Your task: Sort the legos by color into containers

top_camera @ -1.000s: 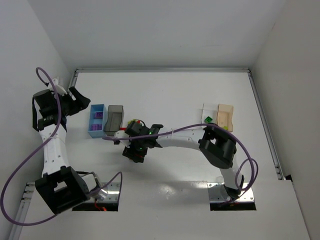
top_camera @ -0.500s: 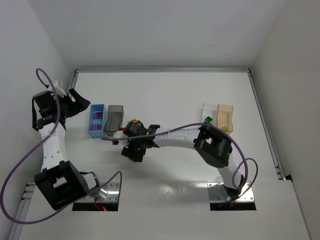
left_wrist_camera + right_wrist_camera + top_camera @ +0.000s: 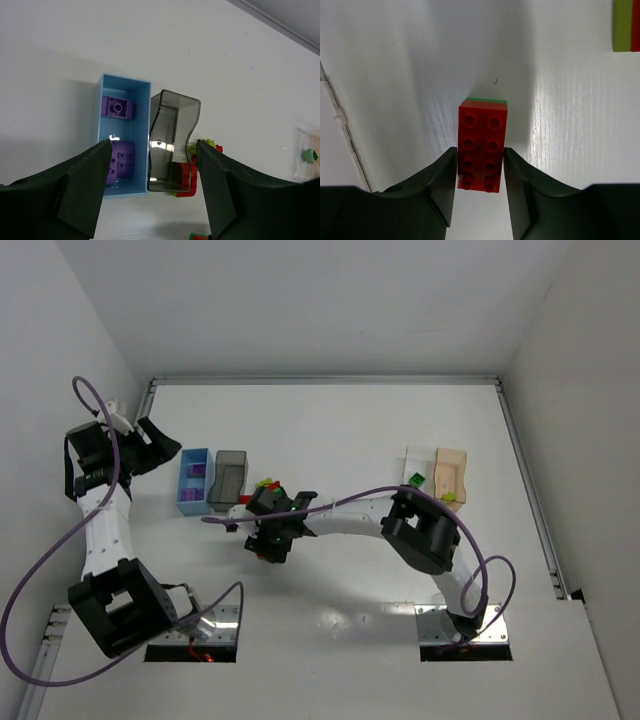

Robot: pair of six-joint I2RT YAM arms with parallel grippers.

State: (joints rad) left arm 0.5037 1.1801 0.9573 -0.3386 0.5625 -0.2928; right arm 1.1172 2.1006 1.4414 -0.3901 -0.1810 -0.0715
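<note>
Right hand has edged slightly left and its fingers have drawn in. They now clamp both long sides of the red brick, flat on the tabletop near the dark grey bin. Left hand hangs apart and empty.

Risk: the grip takes only the brick's near end, so it may pivot on lifting.

A green edge shows at its far end; whether a second brick is attached cannot be told. From above, the hand hides the brick.
</note>
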